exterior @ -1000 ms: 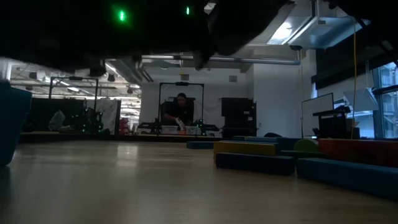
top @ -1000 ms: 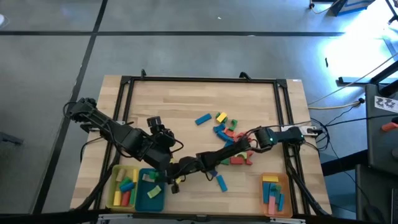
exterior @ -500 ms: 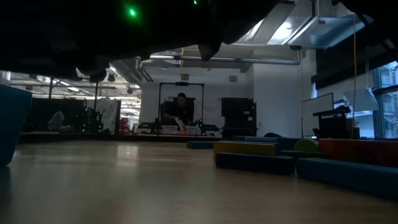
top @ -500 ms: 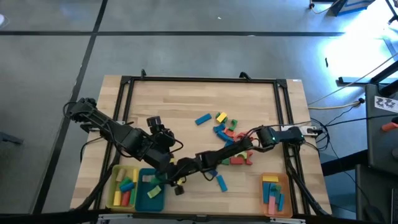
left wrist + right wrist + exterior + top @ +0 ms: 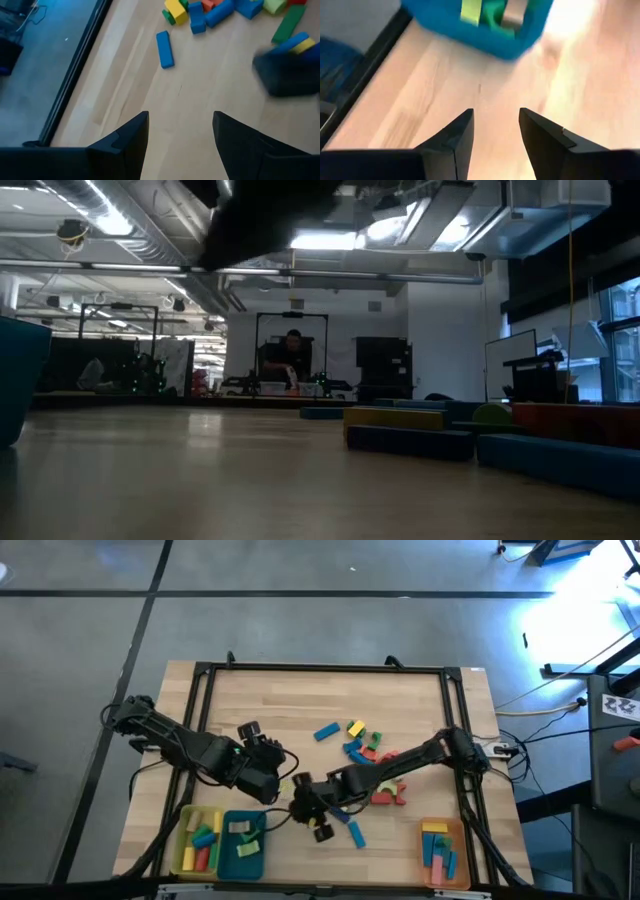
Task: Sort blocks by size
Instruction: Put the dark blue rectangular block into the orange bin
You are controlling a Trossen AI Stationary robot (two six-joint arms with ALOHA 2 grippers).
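Your right tool (image 5: 318, 830) hung open and empty just right of the teal tray (image 5: 241, 858); your left tool (image 5: 282, 783) gaped too. Loose blocks (image 5: 362, 748) lay mid-desk (image 5: 300, 700).

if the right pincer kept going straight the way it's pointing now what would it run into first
Most likely the teal tray. The right pincer is open and empty, with only bare wooden table ahead before the tray's near wall. Depth is hard to judge, so the pincer might pass above it.
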